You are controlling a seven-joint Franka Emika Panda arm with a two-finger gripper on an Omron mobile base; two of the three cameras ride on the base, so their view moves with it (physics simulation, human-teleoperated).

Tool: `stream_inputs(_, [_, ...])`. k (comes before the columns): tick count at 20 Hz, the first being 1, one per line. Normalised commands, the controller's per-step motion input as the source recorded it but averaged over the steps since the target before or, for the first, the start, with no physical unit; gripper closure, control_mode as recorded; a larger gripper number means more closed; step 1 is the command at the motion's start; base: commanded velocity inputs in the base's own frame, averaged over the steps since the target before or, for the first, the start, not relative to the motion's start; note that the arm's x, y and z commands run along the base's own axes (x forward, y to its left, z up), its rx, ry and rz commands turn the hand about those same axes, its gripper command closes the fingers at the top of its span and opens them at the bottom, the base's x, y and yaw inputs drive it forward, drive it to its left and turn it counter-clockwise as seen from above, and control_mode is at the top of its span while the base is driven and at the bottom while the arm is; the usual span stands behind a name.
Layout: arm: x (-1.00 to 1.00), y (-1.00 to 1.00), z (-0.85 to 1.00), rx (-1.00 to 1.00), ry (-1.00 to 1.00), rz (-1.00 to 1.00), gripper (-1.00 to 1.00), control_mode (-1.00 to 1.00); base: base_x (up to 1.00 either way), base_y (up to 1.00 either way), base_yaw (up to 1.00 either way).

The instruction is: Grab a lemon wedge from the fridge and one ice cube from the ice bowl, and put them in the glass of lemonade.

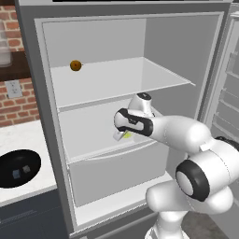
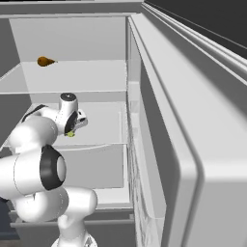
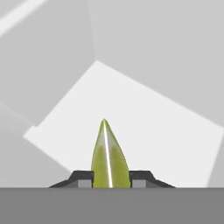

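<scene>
1. Reaching into the open fridge (image 1: 56,121) at frame centre, over the middle shelf.
2. Gripper (image 3: 111,179) closed narrowly on the lemon wedge (image 3: 108,157) (tip pointing up between the fingertips (image 3: 83,178), bottom centre).
3. Orange-brown pear (image 1: 75,65) on upper shelf, upper left.
4. Ice bowl (image 1: 18,168) on counter, lower left.

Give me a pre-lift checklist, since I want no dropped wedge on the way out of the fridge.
1. Lemon wedge sits between the gripper fingertips: ok.
2. Fingertips pressed against both sides of the wedge: ok, by the hand view.
3. Fridge door open, exit path free: ok.
4. Orange-brown pear on the upper shelf, away from the arm: ok.
5. Ice bowl on the counter to the left, with cubes in it: ok.
6. Glass of lemonade located: cannot tell.
</scene>
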Motion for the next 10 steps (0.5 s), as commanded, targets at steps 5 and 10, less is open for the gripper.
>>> stream_inputs(5, [-0.04, 0.0, 0.0, 0.0, 0.0, 0.0, 1.0, -1.0, 0.0, 0.0, 0.0])
stream_inputs(10, [-0.07, -0.03, 0.0, 0.0, 0.0, -0.04, 1.0, -1.0, 0.0, 0.0, 0.0])
